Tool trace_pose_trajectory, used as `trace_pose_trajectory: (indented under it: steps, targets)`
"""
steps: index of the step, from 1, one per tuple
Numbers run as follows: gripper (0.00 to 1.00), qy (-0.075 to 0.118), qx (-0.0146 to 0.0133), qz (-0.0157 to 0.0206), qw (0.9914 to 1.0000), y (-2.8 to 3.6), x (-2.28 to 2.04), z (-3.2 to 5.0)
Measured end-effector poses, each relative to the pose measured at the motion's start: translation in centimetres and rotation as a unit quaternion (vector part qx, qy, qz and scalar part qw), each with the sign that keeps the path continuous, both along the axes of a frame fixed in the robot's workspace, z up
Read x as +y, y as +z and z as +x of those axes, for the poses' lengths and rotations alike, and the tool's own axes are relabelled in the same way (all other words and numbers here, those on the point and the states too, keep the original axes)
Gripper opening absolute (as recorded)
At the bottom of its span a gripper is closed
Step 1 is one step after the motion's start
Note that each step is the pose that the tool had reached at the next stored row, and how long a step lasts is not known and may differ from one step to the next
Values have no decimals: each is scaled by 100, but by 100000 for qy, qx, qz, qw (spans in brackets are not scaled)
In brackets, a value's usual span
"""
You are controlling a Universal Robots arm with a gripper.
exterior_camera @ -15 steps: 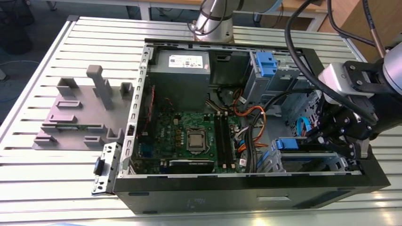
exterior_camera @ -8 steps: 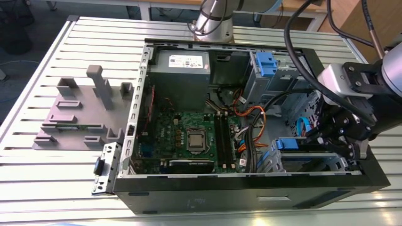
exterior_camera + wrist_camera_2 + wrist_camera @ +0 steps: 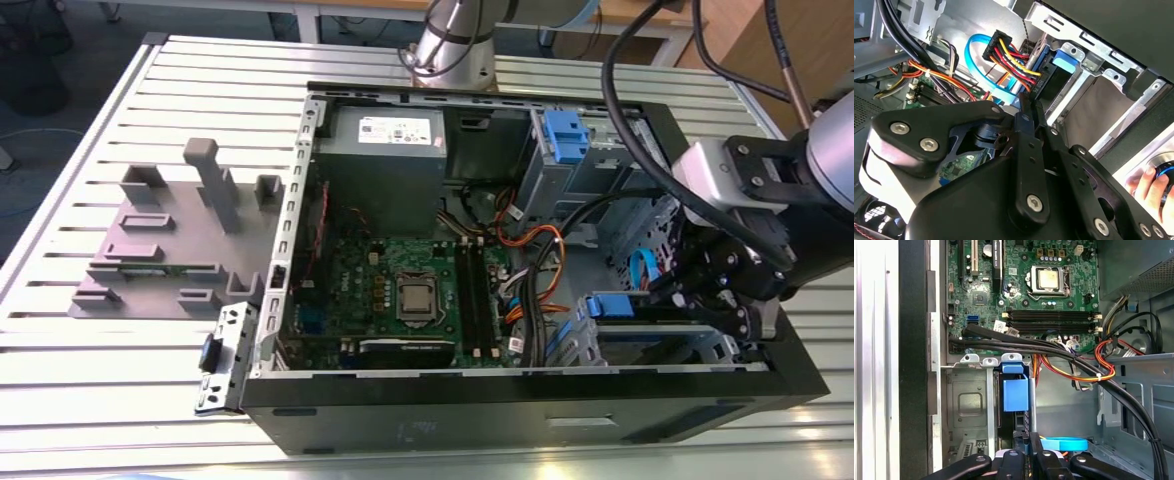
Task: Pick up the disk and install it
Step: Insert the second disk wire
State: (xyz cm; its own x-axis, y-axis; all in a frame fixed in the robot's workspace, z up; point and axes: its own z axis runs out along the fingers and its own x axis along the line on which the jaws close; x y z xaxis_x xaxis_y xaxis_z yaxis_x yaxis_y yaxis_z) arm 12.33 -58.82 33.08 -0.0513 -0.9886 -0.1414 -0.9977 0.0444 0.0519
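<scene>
Slatted metal table (image 3: 107, 360) carries an open computer case (image 3: 534, 410) lying on its side, with a grey slotted holder (image 3: 174, 240) beside it toward the exterior view's left. I see the arm reaching in over the case's corner at the exterior view's right, wrist bent down, gripper (image 3: 727, 300) hanging low over the drive cage (image 3: 694, 355). In both wrist views the black fingers (image 3: 1019, 462) sit close together, tips pointed into the cage slot; I can't tell whether they clamp anything. The disk (image 3: 1015, 412) stands on edge in that slot, blue rail and tab (image 3: 1015, 392) facing out, directly ahead of the fingertips. Bundled black cables (image 3: 1054, 352) cross just above the slot, in front of the motherboard (image 3: 1029, 290). A person's hand (image 3: 1154, 187) shows at the second wrist view's edge, outside the case.
</scene>
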Motion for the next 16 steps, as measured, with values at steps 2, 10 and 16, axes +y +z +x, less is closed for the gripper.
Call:
trace_pose_trajectory:
  steps: [2, 10, 16]
  targets:
    - [16, 0, -1, 4, 100000, -1, 0, 0]
    - [24, 1, 0, 20, 100000, -4, 0, 0]
    - [24, -2, 0, 13, 100000, 91, 0, 1]
